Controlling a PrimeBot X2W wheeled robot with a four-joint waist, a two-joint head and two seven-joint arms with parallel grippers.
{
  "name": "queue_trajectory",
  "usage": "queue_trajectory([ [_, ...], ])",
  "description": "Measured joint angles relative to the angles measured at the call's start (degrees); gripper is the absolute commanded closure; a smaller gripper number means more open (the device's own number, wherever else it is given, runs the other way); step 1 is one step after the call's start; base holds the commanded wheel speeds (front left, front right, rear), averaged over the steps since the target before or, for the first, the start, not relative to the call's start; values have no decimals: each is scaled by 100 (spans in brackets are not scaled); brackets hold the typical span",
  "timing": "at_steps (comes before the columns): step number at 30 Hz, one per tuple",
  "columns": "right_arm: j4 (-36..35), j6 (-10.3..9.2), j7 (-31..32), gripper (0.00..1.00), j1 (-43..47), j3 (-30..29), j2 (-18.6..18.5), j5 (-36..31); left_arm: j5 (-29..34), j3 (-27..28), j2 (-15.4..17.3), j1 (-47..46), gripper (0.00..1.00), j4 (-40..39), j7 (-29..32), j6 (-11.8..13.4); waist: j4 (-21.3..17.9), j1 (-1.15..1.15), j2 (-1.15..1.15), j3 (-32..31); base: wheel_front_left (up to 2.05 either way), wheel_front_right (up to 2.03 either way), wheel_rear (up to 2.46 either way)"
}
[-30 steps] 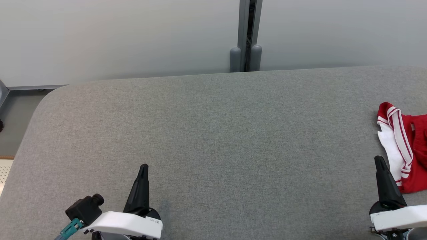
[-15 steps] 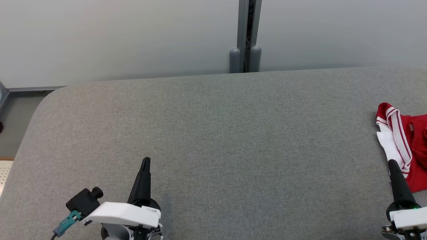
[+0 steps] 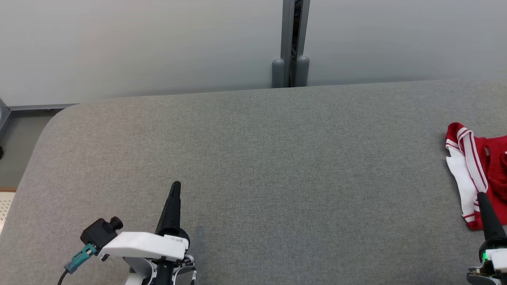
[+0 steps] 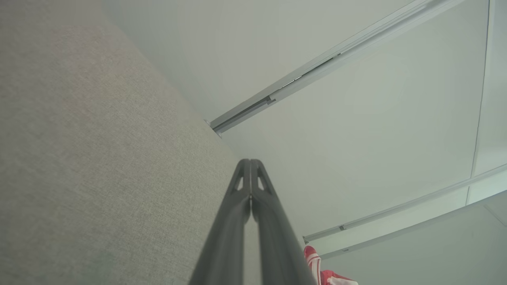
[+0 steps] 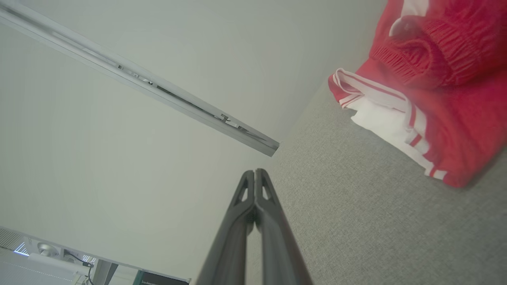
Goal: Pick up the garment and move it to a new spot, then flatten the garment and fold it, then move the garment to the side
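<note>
Start at the left of the table (image 3: 277,158): your left gripper (image 3: 175,186) hangs over the near-left part of the grey cloth top, its two dark fingers pressed together and holding nothing; the left wrist view shows the same clenched pair (image 4: 250,161) with bare table under it. The middle of the table is plain grey fabric up to the far edge. At the table's right side lies the garment (image 3: 495,166), which runs out of the head view at the right. It is a folded red piece of clothing, with a white panel along its left edge, then a white band with thin red stripes that curls over at the far end, then the red body. In the right wrist view the garment (image 5: 435,79) shows a gathered, ribbed red waistband bunched on top and a white hem with short red stripes lying flat on the table. It is loosely folded in layers. Your right gripper (image 3: 480,194) is over the near-right part of the table, fingers clamped together and empty. From the head camera its tip overlaps the garment's near-left hem, but the right wrist view shows the closed fingers (image 5: 254,171) apart from the cloth, with a strip of bare table between them and the garment off to one side.
</note>
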Motion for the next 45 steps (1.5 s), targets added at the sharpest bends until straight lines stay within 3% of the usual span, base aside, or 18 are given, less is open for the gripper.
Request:
queue_trajectory([
  [45, 275, 0, 1061, 100, -127, -1166, 69, 2104, -2261, -205, 1, -703, 100, 613, 218, -334, -37, 0, 0, -78, 0, 0, 0],
])
